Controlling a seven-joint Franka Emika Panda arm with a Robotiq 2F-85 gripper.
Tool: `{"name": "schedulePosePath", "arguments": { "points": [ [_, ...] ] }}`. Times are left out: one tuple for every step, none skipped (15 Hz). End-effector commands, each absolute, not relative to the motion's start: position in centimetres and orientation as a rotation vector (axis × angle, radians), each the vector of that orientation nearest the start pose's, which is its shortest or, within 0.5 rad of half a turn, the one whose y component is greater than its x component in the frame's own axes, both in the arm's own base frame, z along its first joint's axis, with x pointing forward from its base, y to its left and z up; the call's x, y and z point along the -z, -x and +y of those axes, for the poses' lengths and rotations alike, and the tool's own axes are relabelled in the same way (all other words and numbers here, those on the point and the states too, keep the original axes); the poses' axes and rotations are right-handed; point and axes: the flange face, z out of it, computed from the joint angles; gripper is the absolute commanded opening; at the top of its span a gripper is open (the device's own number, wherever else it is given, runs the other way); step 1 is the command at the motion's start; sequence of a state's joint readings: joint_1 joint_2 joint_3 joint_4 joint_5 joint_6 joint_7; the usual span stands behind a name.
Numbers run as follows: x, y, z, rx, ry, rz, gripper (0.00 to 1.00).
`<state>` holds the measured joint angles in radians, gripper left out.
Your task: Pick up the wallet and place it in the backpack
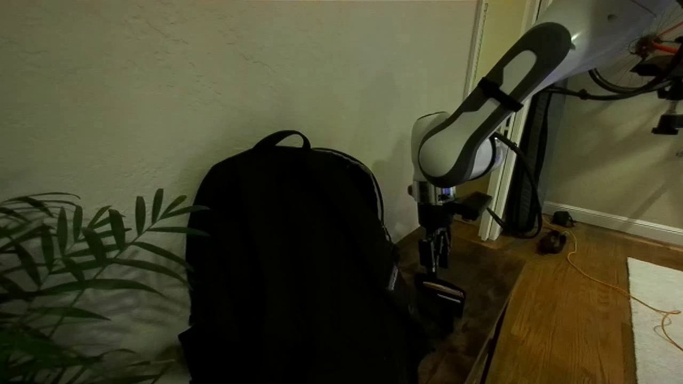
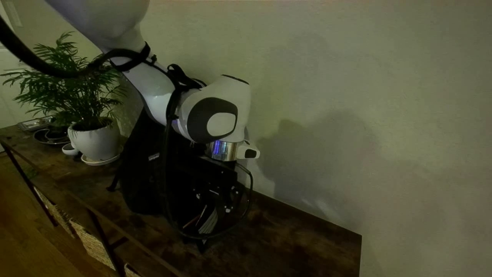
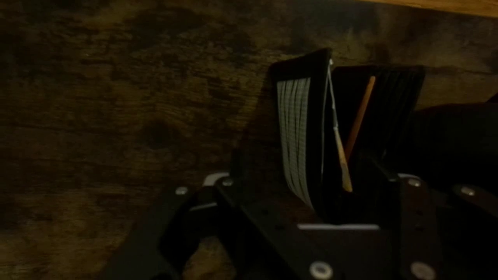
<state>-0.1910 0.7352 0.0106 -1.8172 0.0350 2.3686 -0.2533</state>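
A dark wallet (image 3: 297, 136) with pale striped panels stands partly unfolded on its edge in the wrist view, with a light strip and an orange strip showing inside. It also shows in both exterior views (image 1: 443, 292) (image 2: 208, 222), beside the backpack. The large black backpack (image 1: 288, 256) leans upright against the wall; it is partly hidden by the arm in an exterior view (image 2: 140, 173). Its opening is too dark to make out. My gripper (image 3: 307, 167) points down over the wallet (image 1: 436, 261). Its fingers are apart, above the wallet and clear of it.
A dark wooden table (image 2: 300, 246) carries everything, with its front edge above a wooden floor (image 1: 565, 320). A potted plant (image 2: 96, 138) stands beyond the backpack. The wall (image 1: 133, 96) runs close behind. A cable loop hangs from the arm near the gripper.
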Motion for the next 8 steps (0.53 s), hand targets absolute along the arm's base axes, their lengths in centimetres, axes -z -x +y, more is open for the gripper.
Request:
{"name": "schedulePosePath", "arguments": {
  "points": [
    [-13.7,-59.7,-10.0,-0.222,3.095,-0.027,1.0],
    [-13.8,-59.5,-9.6,-0.205,3.103,-0.021,1.0],
    [-14.1,-59.0,-8.8,-0.188,3.108,-0.026,1.0],
    [-14.2,-58.7,-8.2,-0.182,3.109,-0.036,1.0],
    [-14.1,-58.3,-7.4,-0.161,3.121,-0.029,1.0],
    [-14.0,-58.0,-6.8,-0.147,3.13,-0.015,1.0],
    [-13.7,-57.7,-6.2,-0.133,3.142,0.014,1.0],
    [-13.5,-57.3,-5.8,-0.122,3.15,0.035,1.0]
  ]
}}
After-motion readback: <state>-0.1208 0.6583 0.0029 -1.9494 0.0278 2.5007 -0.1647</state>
